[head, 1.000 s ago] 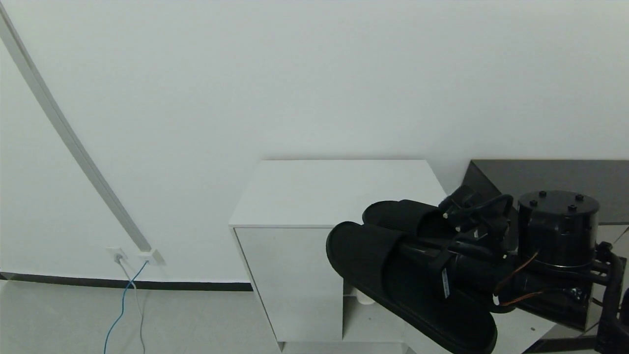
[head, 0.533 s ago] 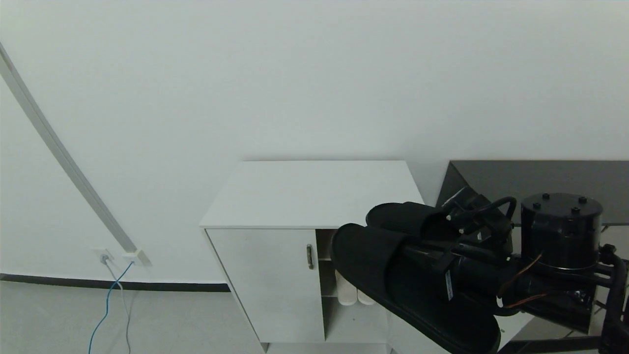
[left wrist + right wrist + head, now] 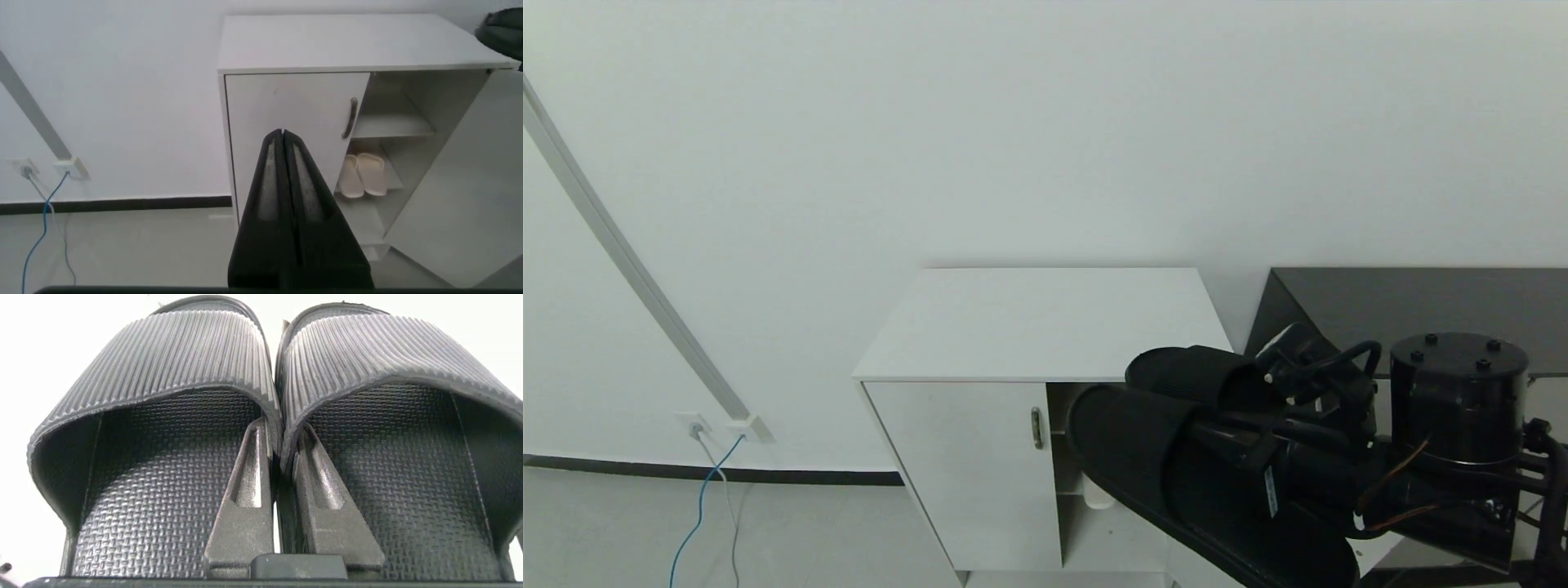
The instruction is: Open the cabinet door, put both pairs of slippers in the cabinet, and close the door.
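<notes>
**White wall, open cabinet, black pair in my right clamp**

Plain white wall [image 3: 1013, 122], pale floor [image 3: 792, 531] and a dark grey unit are all that stands behind the job.

The black slippers [image 3: 1143, 433] hang in the air in front of the open right half of the cabinet [image 3: 1037, 327], toes towards it, about level with its top edge. My right gripper [image 3: 280, 449] carries them. One finger sits inside each slipper, and the two are squeezed onto the inner strap edges where the slippers meet. That grip, I judge, is why one clamp can lift both and keep them side by side.

The white slippers [image 3: 363, 175] lie inside already, side by side on a lower board, toes inward. So I take one pair as stowed and this black pair as the one left to go in.

The shelf [image 3: 392, 126] above the white pair looks bare from the left wrist camera, and I would aim there. The right-hand door [image 3: 466, 212] is swung wide, which gives me the opening. The left-hand door [image 3: 964, 465] is shut, its handle [image 3: 1036, 428] at the edge beside the gap.

My left gripper [image 3: 283, 163] is pressed closed on nothing. It is parked low, facing the cabinet front and well apart from it, probably kept free to push the door shut afterwards.

The long heels trail back along my arm, so a careless turn could knock them against the open door or the cabinet edge.

Off to the left, cables [image 3: 698, 506] run down from a wall socket, clear of the work.
</notes>
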Tool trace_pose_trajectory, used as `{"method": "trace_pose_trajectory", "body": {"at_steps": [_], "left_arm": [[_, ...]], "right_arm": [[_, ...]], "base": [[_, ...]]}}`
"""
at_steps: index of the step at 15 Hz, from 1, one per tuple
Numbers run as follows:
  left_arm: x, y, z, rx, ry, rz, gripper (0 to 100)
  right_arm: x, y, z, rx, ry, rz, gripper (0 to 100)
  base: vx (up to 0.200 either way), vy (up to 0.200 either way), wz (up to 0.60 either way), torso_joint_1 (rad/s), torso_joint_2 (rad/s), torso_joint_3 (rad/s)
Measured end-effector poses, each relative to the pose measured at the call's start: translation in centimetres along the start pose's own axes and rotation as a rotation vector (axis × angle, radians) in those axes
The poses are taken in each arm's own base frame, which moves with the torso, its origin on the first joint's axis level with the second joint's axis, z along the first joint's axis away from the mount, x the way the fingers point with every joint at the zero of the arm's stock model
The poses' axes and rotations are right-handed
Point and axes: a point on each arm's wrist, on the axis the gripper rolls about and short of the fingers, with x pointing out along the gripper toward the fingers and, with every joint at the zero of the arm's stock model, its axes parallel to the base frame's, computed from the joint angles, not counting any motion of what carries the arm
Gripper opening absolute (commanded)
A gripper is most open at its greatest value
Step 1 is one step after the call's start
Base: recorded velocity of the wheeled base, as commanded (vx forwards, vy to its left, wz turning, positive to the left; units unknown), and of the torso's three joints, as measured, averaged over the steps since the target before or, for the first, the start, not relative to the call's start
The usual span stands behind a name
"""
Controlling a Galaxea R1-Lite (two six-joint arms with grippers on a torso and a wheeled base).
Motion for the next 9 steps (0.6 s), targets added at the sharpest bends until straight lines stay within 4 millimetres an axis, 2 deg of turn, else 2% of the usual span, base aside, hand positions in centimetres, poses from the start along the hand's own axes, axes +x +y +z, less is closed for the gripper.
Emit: {"method": "trace_pose_trajectory", "body": {"at_steps": [9], "left_arm": [[0.0,0.0,0.0,0.0,0.0,0.0,0]], "right_arm": [[-0.47,0.51,-0.57,-0.003,0.006,0.017,0]], "base": [[0.0,0.0,0.0,-0.012,0.02,0.014]]}}
